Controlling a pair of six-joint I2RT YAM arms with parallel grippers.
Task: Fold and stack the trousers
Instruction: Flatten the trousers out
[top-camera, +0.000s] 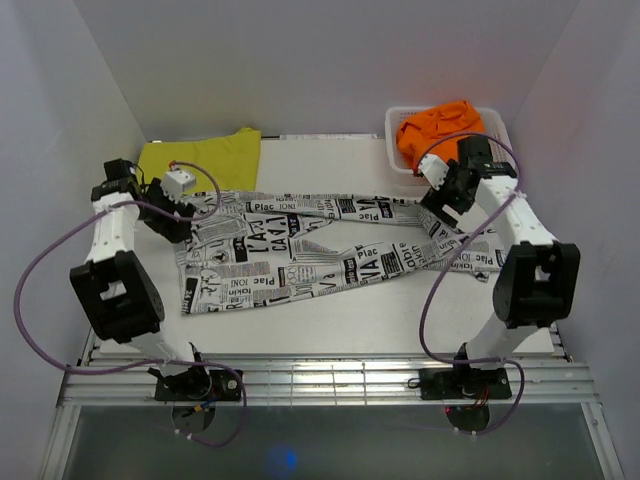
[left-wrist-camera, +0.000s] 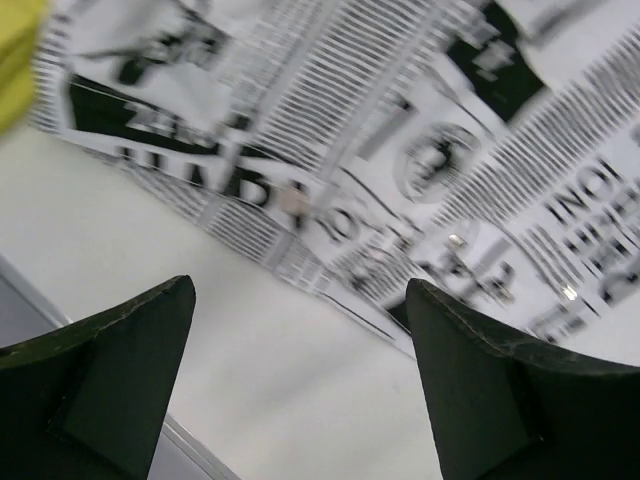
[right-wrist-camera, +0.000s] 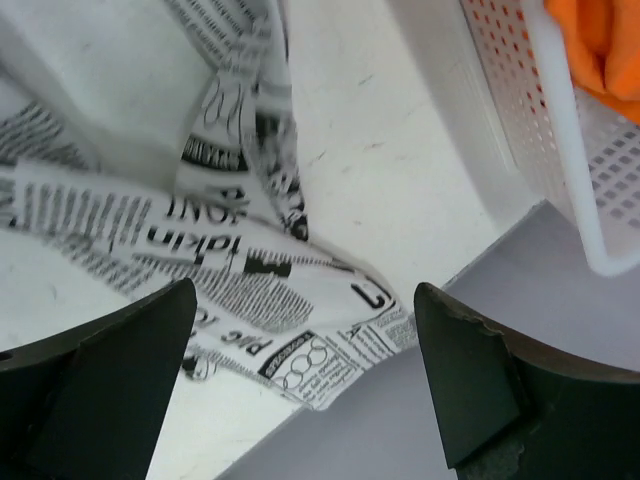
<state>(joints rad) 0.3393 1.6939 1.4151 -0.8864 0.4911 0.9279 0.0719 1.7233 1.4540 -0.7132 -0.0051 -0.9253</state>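
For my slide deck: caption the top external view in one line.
Open left gripper and right gripper flank newspaper-print trousers spread across the table; yellow trousers behind, orange trousers in the basket.

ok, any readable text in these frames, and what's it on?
"Plac": newspaper-print trousers, top view, repeated.
"CAVA": same trousers, top view.
"takin": same trousers, right wrist view.
"ION": same trousers, left wrist view, blurred.
Fine print: too small to read.
Yellow trousers, orange trousers, basket: no text visible.
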